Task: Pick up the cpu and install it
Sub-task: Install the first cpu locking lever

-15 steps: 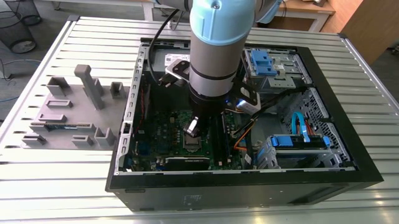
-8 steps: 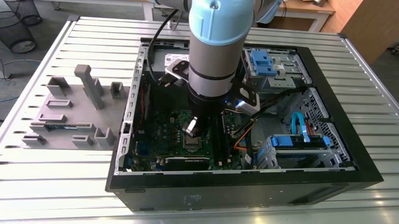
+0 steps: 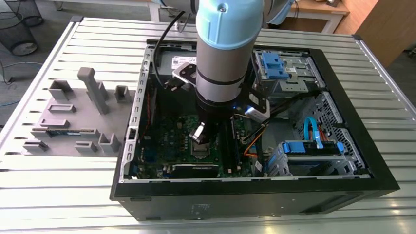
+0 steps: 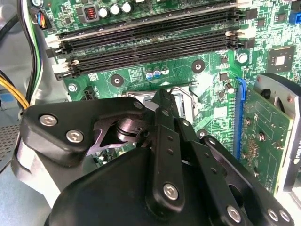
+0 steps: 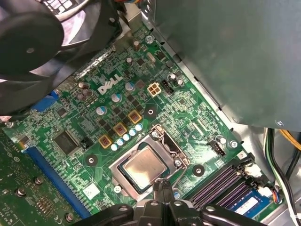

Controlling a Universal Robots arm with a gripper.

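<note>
We see the cpu (image 5: 143, 165) lying flat in the metal-framed socket (image 5: 174, 148) on the green mobo (image 5: 89, 117), w/ the gripper (image 5: 162, 184) just beside its edge. The fingers (image 5: 157, 193) look drawn close together, nothing betw. them. In the exterior view the arm (image 3: 224, 48) reaches straight down into the open PC case (image 3: 260, 187), which lies on a ribbed metal table (image 3: 85, 195). A grey fixture tray (image 3: 78, 114) sits at the exterior view's left. Beyond the table, a wire basket (image 3: 16, 29) stands on the floor, and there's a wooden desk (image 3: 325, 9) at the back.
</note>
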